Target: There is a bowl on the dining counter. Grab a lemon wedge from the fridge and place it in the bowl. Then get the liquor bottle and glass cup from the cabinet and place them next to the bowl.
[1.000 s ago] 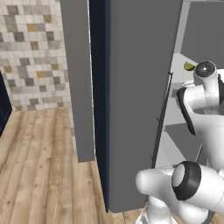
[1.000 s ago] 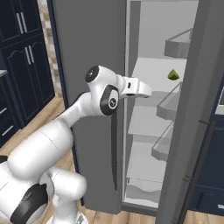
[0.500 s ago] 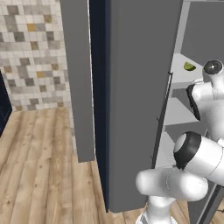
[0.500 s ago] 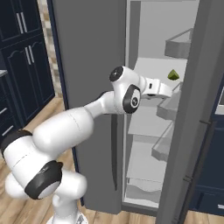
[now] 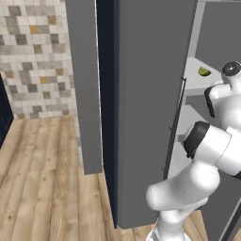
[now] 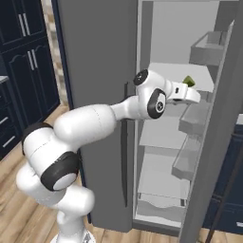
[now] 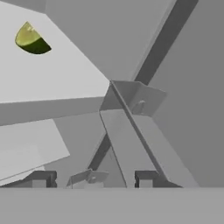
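Note:
The fridge (image 6: 95, 57) stands with its right door (image 6: 213, 142) swung open. A yellow-green lemon wedge (image 6: 189, 81) lies on the upper white shelf (image 6: 166, 76); it also shows as the wedge (image 5: 204, 71) in the left base view and as the wedge (image 7: 31, 39) at the hand view's upper left. My gripper (image 6: 191, 96) reaches into the fridge just below and in front of the wedge, not touching it. In the hand view the gripper (image 7: 94, 180) is open, its dark fingertips (image 7: 146, 178) apart with nothing between them. The bowl, liquor bottle and glass cup are out of view.
Grey bins (image 6: 194, 118) line the inside of the open door, close to my hand on the right. Lower shelves (image 6: 161, 137) sit beneath. Navy cabinets (image 6: 23, 42) stand to the left, over wood floor (image 5: 42, 179). A tiled wall (image 5: 37, 56) lies left of the fridge.
My arm has stretched further into the fridge, carrying the hand right and up to the shelf edge just below the lemon wedge. The wedge has not moved.

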Controlling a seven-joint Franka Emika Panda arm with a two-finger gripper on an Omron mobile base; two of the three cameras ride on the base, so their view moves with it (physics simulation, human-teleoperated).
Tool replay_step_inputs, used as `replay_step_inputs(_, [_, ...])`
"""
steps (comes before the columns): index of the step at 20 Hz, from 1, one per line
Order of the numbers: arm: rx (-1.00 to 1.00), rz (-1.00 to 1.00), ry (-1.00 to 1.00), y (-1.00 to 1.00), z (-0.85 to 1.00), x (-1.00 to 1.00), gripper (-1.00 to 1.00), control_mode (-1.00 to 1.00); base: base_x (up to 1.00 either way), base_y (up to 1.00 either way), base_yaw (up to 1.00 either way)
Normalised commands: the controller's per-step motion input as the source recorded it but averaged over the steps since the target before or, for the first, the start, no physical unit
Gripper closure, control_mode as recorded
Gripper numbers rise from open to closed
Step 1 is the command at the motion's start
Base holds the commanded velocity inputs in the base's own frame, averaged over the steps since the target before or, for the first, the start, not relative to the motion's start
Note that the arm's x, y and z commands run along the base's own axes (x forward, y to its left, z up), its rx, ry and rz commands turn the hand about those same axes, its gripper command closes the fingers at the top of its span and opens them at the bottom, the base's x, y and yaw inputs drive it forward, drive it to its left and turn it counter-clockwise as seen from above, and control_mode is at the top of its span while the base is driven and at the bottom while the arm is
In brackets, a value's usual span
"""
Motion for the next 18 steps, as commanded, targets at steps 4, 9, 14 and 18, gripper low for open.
replay_step_inputs(4, [0.0,-0.05,-0.01,-1.0,-0.03,-0.24,-1.0,-1.0,0.0,0.0,0.0])
replay_step_inputs(9, [0.0,-0.03,-0.03,-0.73,0.0,-0.26,-1.0,-1.0,0.0,0.0,0.0])
replay_step_inputs(14, [0.0,0.0,-0.17,0.46,0.26,-0.82,-1.0,-1.0,0.0,0.0,0.0])
replay_step_inputs(18, [-0.02,0.0,-0.15,1.0,0.59,-0.99,-1.0,-1.0,0.0,0.0,0.0])
